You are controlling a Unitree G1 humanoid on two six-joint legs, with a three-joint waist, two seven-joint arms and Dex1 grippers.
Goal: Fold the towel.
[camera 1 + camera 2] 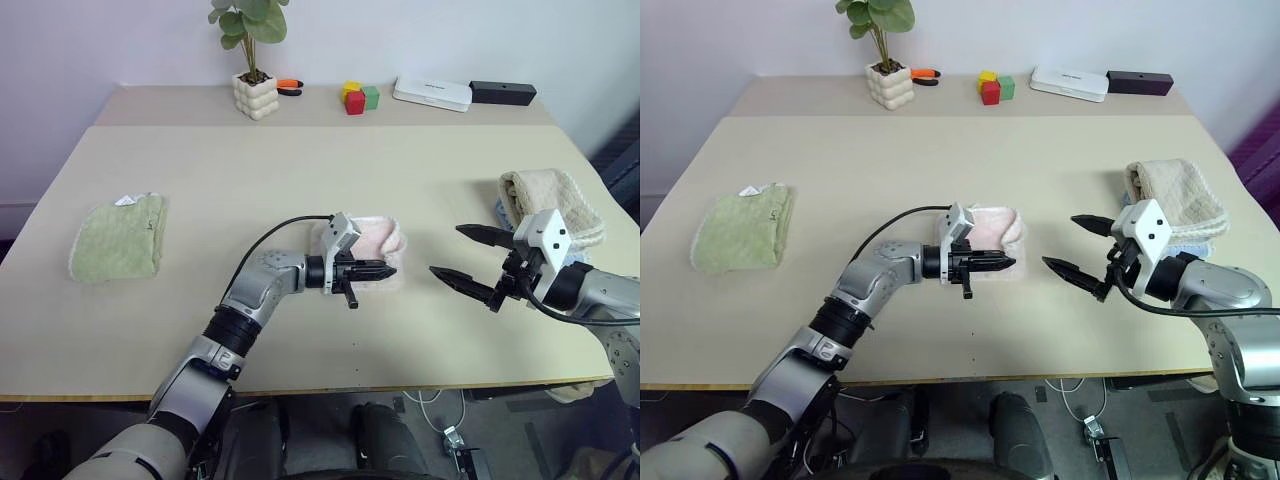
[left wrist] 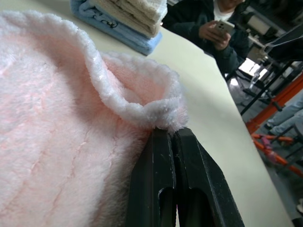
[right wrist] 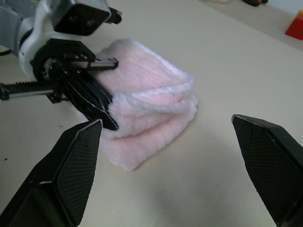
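The pale pink towel (image 1: pixel 378 238) lies folded into a thick pad at the middle of the table. My left gripper (image 1: pixel 391 268) reaches in from the left along the pad's near side and points right. Its black fingers (image 2: pixel 163 175) are shut on the curled hem of the towel's top layer (image 2: pixel 142 106), which rises slightly off the layers below. To the right of the towel my right gripper (image 1: pixel 445 250) hovers above the table. It is open wide with nothing between its fingers, and it points left toward the towel (image 3: pixel 151 109).
A folded light green towel (image 1: pixel 120 240) lies at the left. A beige towel (image 1: pixel 555 200) sits on a blue one at the right edge. Along the back stand a potted plant (image 1: pixel 255 95), coloured blocks (image 1: pixel 358 97), a white box (image 1: pixel 432 93) and a black box (image 1: pixel 503 93). A person holding a phone (image 2: pixel 218 28) sits beyond the table.
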